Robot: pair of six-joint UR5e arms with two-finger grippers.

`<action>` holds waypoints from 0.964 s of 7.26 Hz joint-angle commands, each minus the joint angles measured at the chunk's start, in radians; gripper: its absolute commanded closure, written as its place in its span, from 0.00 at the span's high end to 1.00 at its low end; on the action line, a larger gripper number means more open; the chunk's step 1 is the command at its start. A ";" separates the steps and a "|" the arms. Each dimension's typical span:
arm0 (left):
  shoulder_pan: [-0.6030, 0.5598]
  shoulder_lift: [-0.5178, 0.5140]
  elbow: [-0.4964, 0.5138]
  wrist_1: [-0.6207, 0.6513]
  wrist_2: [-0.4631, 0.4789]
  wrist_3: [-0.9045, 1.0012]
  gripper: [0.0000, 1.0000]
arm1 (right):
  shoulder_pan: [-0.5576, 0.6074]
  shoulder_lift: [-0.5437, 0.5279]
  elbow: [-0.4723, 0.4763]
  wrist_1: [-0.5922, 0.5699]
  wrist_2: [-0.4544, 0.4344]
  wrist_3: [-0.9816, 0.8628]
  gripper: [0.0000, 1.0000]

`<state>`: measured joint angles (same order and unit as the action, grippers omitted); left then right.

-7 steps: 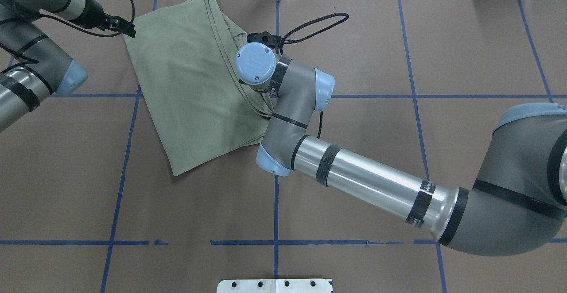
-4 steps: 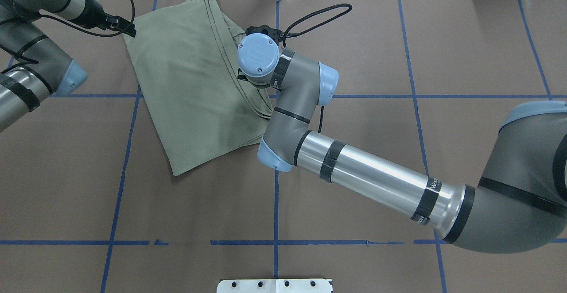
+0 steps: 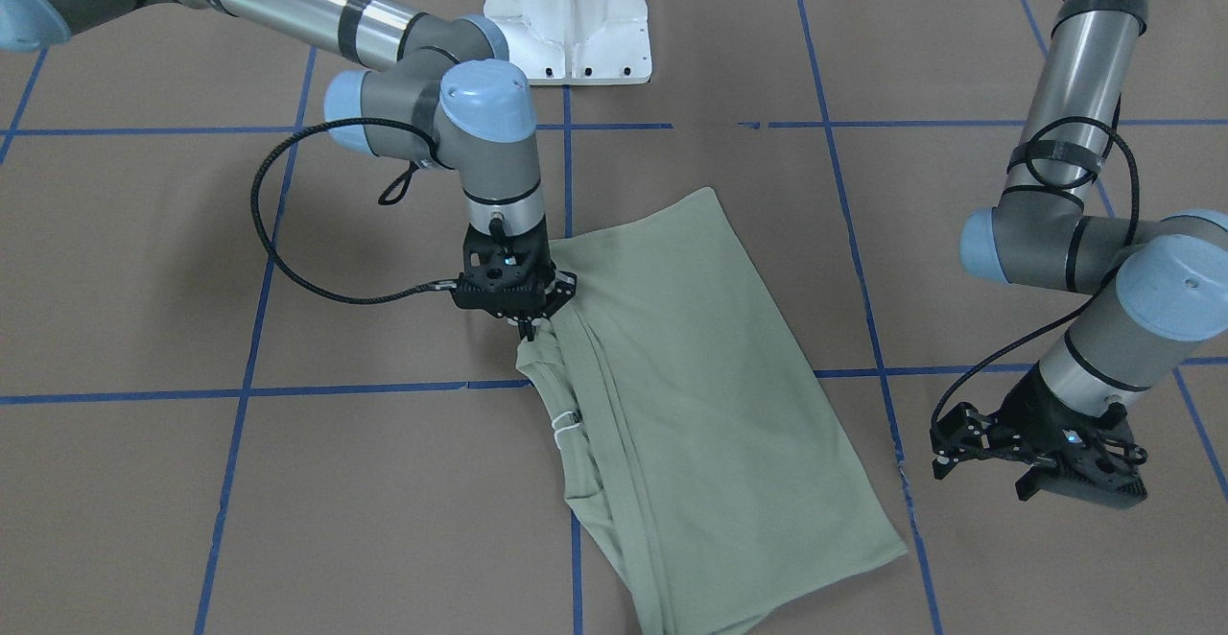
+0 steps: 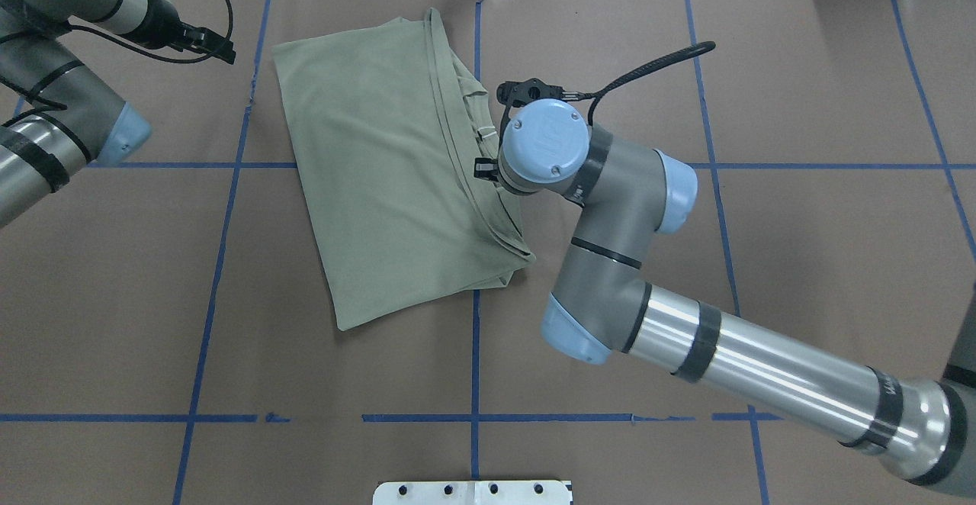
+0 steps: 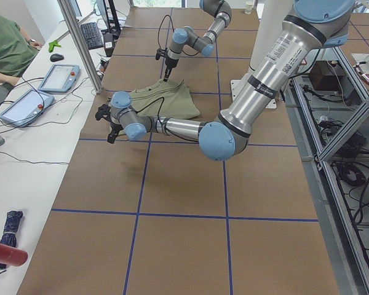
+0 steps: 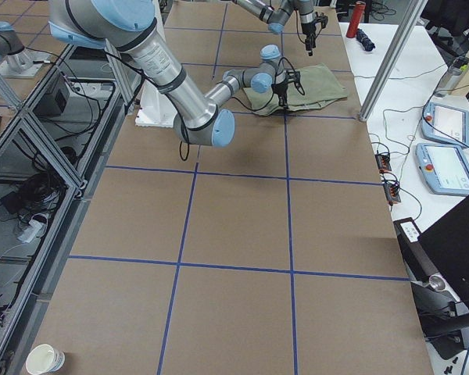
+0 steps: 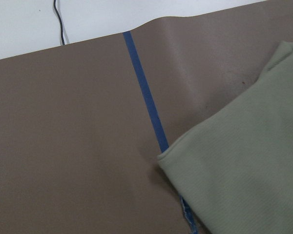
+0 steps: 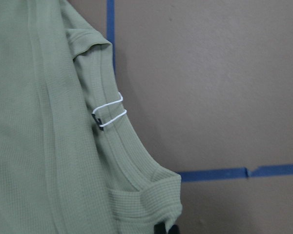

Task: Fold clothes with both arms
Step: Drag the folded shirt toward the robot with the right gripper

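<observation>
Brown paper-covered table [image 4: 686, 299] with a blue tape grid [image 4: 474, 352] is carrying everything. Right arm [image 4: 762, 368] is reaching in from the overhead view's right, across the centre line, wrist pointing straight down. Left arm [image 4: 46, 146] is sitting at the far-left corner of the table. Shirt [image 4: 381, 177] is lying folded into a long slanted rectangle in the far half of the table, mostly left of the centre tape line, with its far end close to the table's far edge. Its stacked, layered edges are running down the side facing the right arm. Right gripper [image 3: 526, 326] is standing vertical over that layered side, jaws closed tight and pinching a bunch of the shirt fabric beside the ribbed collar [image 8: 132, 165]. The fabric is puckering up slightly at the pinch. Left gripper [image 4: 221, 50] is holding nothing, sitting apart from the shirt's far-left corner with bare paper between them; its jaws are wide open. White neck label [image 8: 110, 111] is showing as a small loop on the collar, near the right gripper's pinch point.
</observation>
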<state>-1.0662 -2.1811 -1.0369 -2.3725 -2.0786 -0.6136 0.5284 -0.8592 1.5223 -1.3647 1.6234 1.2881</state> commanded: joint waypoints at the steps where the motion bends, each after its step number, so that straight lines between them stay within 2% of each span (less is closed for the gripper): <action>1: 0.000 0.000 0.000 -0.002 0.000 0.000 1.00 | -0.104 -0.217 0.306 -0.095 -0.093 0.011 0.00; 2: 0.000 0.000 0.000 -0.002 0.000 0.000 1.00 | -0.143 -0.280 0.394 -0.143 -0.121 0.034 0.00; 3: 0.000 0.000 0.000 -0.002 0.000 0.000 1.00 | -0.181 -0.317 0.429 -0.148 -0.163 0.072 0.00; 4: 0.000 0.000 0.000 -0.002 0.000 0.002 1.00 | -0.212 -0.336 0.430 -0.149 -0.193 0.074 0.00; 5: 0.000 0.000 0.000 -0.002 0.000 0.000 1.00 | -0.221 -0.337 0.427 -0.149 -0.194 0.074 0.07; 6: 0.000 -0.002 0.000 -0.002 0.000 0.000 1.00 | -0.237 -0.334 0.421 -0.148 -0.198 0.067 0.99; 7: 0.000 0.000 0.000 -0.008 0.000 0.000 1.00 | -0.225 -0.321 0.421 -0.151 -0.183 0.042 1.00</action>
<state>-1.0661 -2.1820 -1.0370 -2.3759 -2.0785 -0.6135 0.3026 -1.1894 1.9449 -1.5134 1.4321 1.3512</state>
